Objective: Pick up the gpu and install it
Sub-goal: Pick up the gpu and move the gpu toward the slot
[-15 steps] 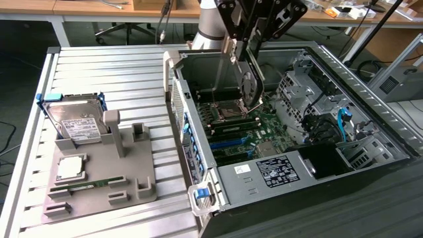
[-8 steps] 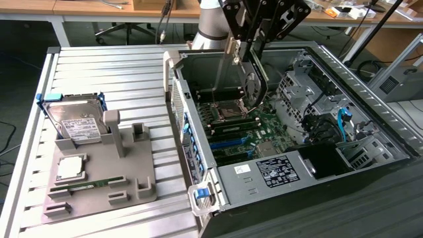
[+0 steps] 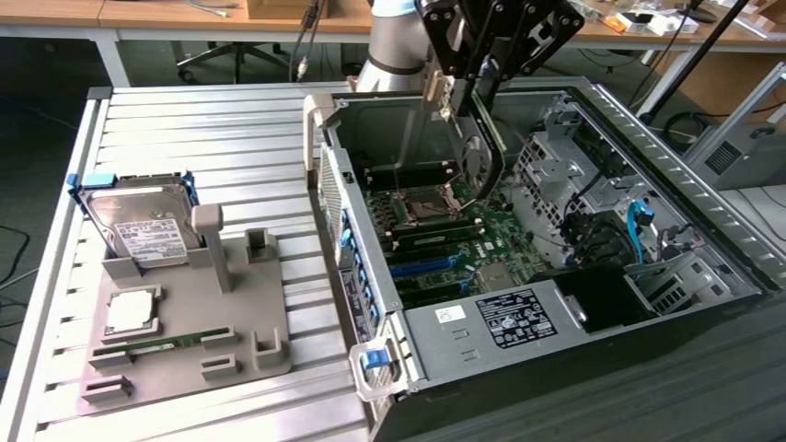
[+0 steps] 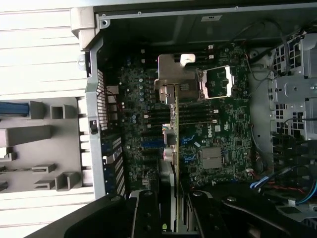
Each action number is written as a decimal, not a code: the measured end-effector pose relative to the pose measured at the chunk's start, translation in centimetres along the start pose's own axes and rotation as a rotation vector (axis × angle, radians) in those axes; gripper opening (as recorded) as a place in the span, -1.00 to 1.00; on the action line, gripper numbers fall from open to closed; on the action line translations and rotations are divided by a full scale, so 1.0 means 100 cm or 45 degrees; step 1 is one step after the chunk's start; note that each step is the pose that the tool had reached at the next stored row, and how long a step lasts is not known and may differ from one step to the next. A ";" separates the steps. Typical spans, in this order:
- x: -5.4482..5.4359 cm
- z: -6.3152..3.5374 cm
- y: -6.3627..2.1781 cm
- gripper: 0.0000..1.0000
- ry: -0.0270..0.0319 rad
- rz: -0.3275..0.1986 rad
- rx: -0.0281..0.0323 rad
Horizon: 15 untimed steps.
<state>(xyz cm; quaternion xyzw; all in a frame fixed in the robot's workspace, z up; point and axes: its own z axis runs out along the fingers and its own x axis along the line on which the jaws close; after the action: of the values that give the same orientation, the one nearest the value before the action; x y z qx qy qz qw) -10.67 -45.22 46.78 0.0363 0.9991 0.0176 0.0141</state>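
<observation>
So, your gripper had the gpu pinched upright over the open case.

At the upper centre of the exterior view you had the gripper clamped on the card's top edge. The gpu hung below it with its lower end inside the case, above the motherboard and close to the CPU socket. In the wrist view your gripper looked straight down the gpu, its fingers pressed to either face. The card showed as a thin edge-on strip across the motherboard; whether it touched the board could not be told. At the exterior view's left, the grey tray carried the hard drive standing in its slot, and the memory stick lay flat toward the lower left.
</observation>
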 end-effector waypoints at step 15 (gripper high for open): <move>-0.008 0.0028 0.0005 -0.47 -0.0002 0.000 0.0027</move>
<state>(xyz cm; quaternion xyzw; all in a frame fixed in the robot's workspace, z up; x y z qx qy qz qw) -9.86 -45.22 46.52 0.0363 0.9991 0.0165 0.0141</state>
